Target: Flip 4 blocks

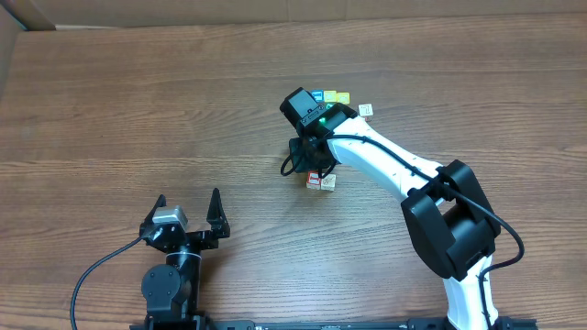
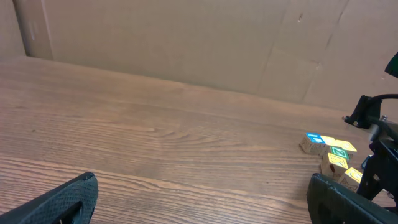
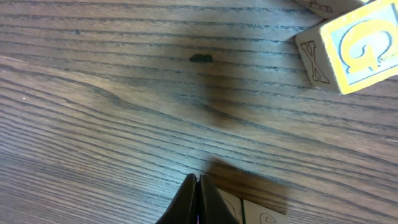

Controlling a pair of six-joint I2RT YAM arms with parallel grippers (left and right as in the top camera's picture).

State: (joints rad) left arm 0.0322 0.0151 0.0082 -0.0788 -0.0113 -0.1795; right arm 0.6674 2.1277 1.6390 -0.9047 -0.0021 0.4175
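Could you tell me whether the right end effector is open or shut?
Shut: the right end effector shows both fingers pressed together, no gap.

Overhead looks straight down; left wrist low across the shared table (image 1: 138,92), right wrist close above it.

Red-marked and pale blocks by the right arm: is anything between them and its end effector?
Nothing visible. The shut right end effector sits right at the red-marked and pale blocks; the yellow cube lies apart.

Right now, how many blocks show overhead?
7: three coloured blocks in a row, a partly hidden green block and a pale block beyond the right gripper; a red-marked block and a pale one at its fingertips. The arm may hide more.
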